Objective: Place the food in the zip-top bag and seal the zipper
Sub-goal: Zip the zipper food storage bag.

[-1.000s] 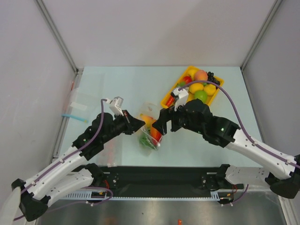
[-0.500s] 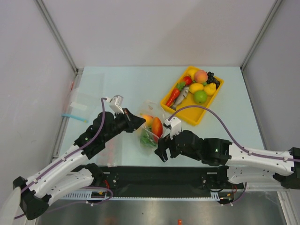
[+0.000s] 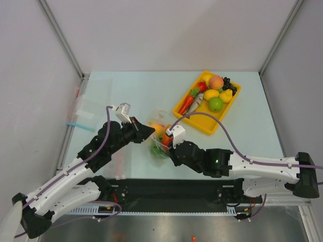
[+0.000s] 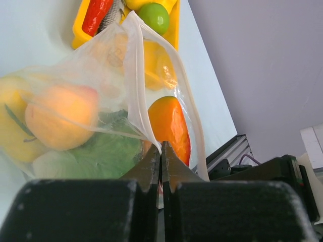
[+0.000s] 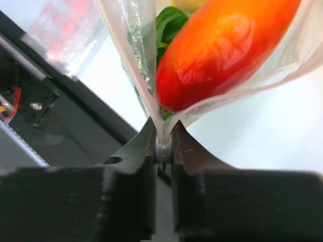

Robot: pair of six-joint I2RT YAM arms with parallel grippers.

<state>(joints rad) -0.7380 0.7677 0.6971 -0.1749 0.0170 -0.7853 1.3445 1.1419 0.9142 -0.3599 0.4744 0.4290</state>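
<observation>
Zip-top bag [image 3: 157, 138], near edge of table [image 3: 126, 96]: left gripper [image 4: 161, 154] clamped on its mouth rim. Right gripper [image 5: 163, 146] pinches the zipper [image 5: 137, 85] end, probably tautening it for sealing.

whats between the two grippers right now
The zip-top bag, with a red-orange mango inside, stretches between the left gripper and right gripper, each pinching its mouth edge; the top view shows it.

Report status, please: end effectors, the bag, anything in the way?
Left end effector shut on zip-top bag mouth. Right end effector shut on the bag's edge. Mango at the mouth, bag unsealed. No obstruction seen.
</observation>
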